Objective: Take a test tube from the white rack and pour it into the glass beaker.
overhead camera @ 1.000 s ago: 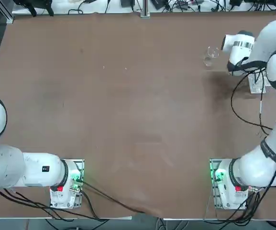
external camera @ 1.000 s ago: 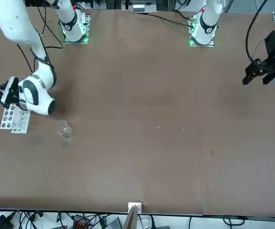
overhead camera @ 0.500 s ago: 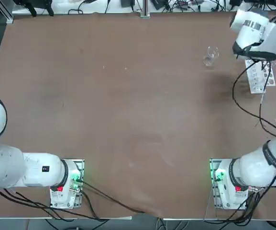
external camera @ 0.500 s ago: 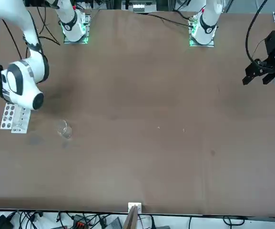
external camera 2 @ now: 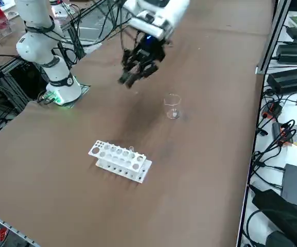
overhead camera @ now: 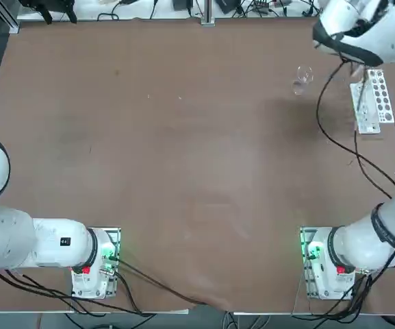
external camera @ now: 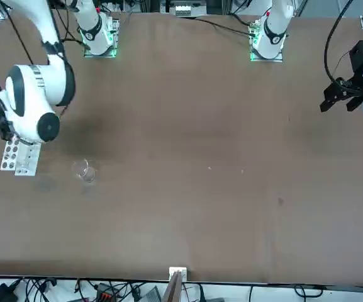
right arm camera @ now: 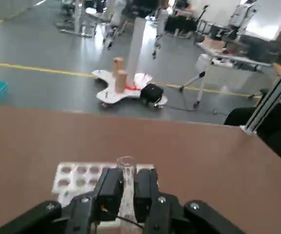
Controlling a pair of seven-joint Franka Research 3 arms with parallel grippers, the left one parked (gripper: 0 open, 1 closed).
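The white rack [external camera 2: 120, 160] lies near the table's right edge, and it also shows in the top view [overhead camera: 372, 100] and the front view [external camera: 19, 157]. The glass beaker [external camera 2: 172, 107] stands upright a short way from it, with a bare strip of table between them [overhead camera: 302, 78]. My right gripper [external camera 2: 129, 78] hangs high above the table, beyond the rack and beside the beaker. In the wrist view the gripper [right arm camera: 126, 179] is shut on a clear test tube [right arm camera: 126, 165], held upright, with the rack [right arm camera: 79, 178] below it.
Black cables [overhead camera: 334, 130] trail from the right arm across the table near the rack. The table's right edge [external camera 2: 248, 134] runs close to the beaker, with power bricks and cables beyond it. The arm bases stand along the left edge.
The right arm has risen from the rack with the gripper shut, moving up and away, so the rack now lies fully uncovered. Rack and beaker have not moved.
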